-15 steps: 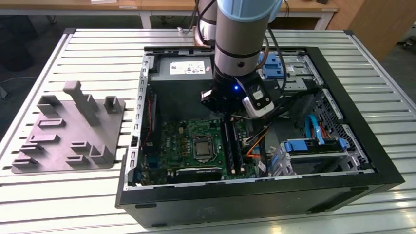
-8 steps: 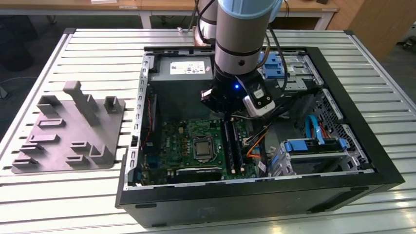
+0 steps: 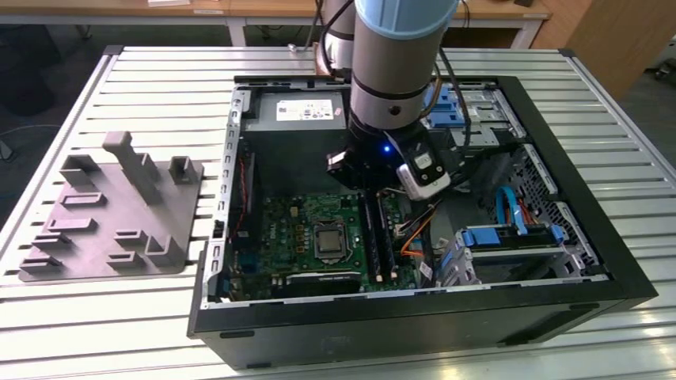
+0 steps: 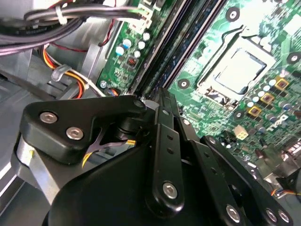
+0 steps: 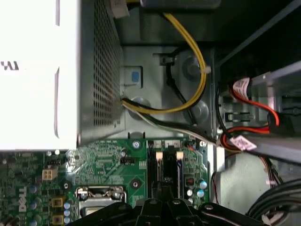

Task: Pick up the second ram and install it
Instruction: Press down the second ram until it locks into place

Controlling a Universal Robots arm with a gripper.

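A robot arm reaches down into an open computer case (image 3: pixel 591 261) that lies on its side on a slatted metal table (image 3: pixel 127 317). The hand (image 3: pixel 370 188) hangs low over the green board (image 3: pixel 285 237), right above the bank of long black slots (image 3: pixel 385 237).

In the second wrist view the hand's (image 4: pixel 160 96) black links narrow to a tip at the near end of the slots (image 4: pixel 176 44). The hand is shut, though I cannot tell whether it is clamped on something.

The ram (image 3: pixel 373 233) seems to be the thin dark strip standing on edge among the slots, directly under the hand and running away from it, though I cannot tell it apart from the slots with certainty. Its long axis lies along the slots, in line with the hand's tip. In the first wrist view the slots (image 5: pixel 157 169) run straight out from the hand (image 5: pixel 164 187), white clips at their far ends.

The silver socket (image 4: pixel 240 70) sits beside the slots, off to one side of the hand.
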